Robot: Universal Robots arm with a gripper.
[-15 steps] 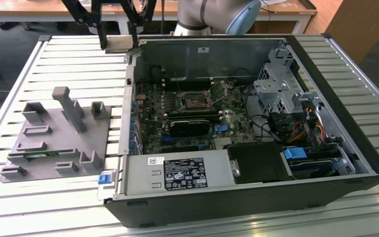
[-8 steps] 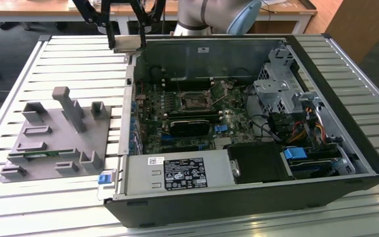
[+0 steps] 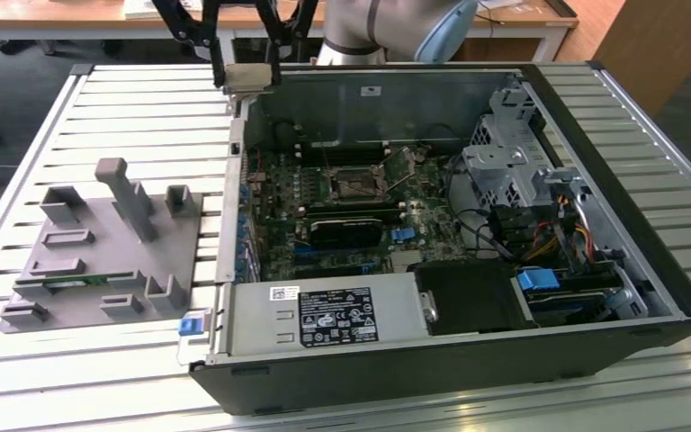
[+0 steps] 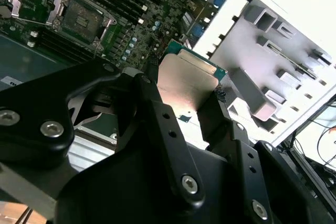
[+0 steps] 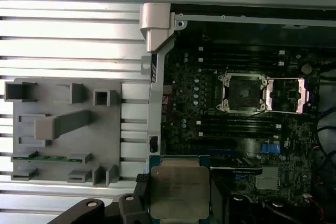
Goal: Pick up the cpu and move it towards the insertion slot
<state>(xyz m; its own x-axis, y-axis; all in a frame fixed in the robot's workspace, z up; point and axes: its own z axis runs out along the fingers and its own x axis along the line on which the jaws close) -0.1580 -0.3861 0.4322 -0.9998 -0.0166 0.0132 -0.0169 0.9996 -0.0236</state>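
Observation:
My gripper (image 3: pixel 246 70) is shut on the cpu (image 3: pixel 249 78), a flat square chip with a silvery top and pale rim. It hangs in the air over the far corner of the open computer case, on the exterior view's left. In both wrist views the cpu (image 4: pixel 185 80) (image 5: pixel 177 192) sits clamped between my black fingers (image 4: pixel 155 108). The insertion slot (image 3: pixel 352 184) is a dark square socket with a metal frame in the middle of the green board. It lies apart from the chip, further to the exterior view's right, and stands uncovered (image 5: pixel 244 93) (image 4: pixel 79 19).
A grey plastic fixture (image 3: pixel 105 243) stands on the slatted table (image 3: pixel 130 108) beside the case and holds a narrow green memory stick (image 5: pixel 47 157). The case walls (image 3: pixel 442 369), a drive cage (image 3: pixel 507 171), cables and a power supply (image 3: pixel 321 319) surround the board.

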